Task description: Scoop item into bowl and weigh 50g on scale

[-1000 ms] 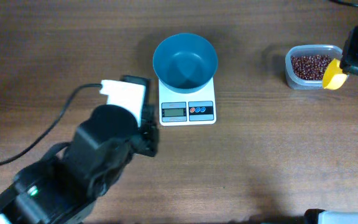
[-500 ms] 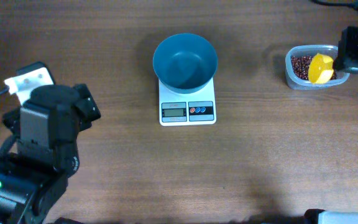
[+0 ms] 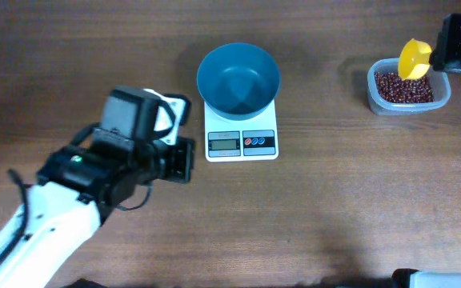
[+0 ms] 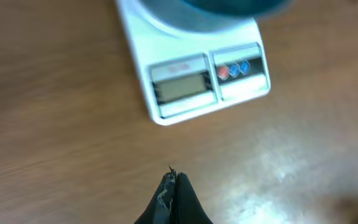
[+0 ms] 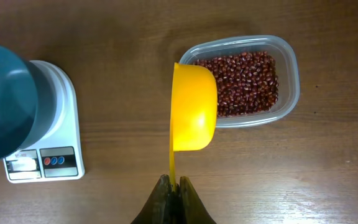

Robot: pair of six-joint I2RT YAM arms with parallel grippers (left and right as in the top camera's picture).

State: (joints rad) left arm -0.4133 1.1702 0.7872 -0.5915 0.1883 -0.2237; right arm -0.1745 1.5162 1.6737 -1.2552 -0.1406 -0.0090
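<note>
The blue bowl point(image 3: 238, 78) stands on the white scale point(image 3: 241, 144), which also shows in the left wrist view point(image 4: 197, 87) and the right wrist view point(image 5: 42, 168). Dark red-brown beans point(image 3: 405, 86) fill a clear tub point(image 5: 288, 81) at the far right. My right gripper point(image 5: 174, 183) is shut on the handle of a yellow scoop point(image 5: 192, 112), held above the tub's left edge; the scoop also shows overhead point(image 3: 414, 58). My left gripper point(image 4: 174, 180) is shut and empty, just left of and in front of the scale.
The left arm point(image 3: 94, 172) reaches over the table's left half, its black cable trailing behind. The wooden table point(image 3: 334, 216) spreads around the scale.
The left arm has swung back right toward the scale. The right gripper has lifted the yellow scoop up and away from the beans, toward the tub's far edge.
</note>
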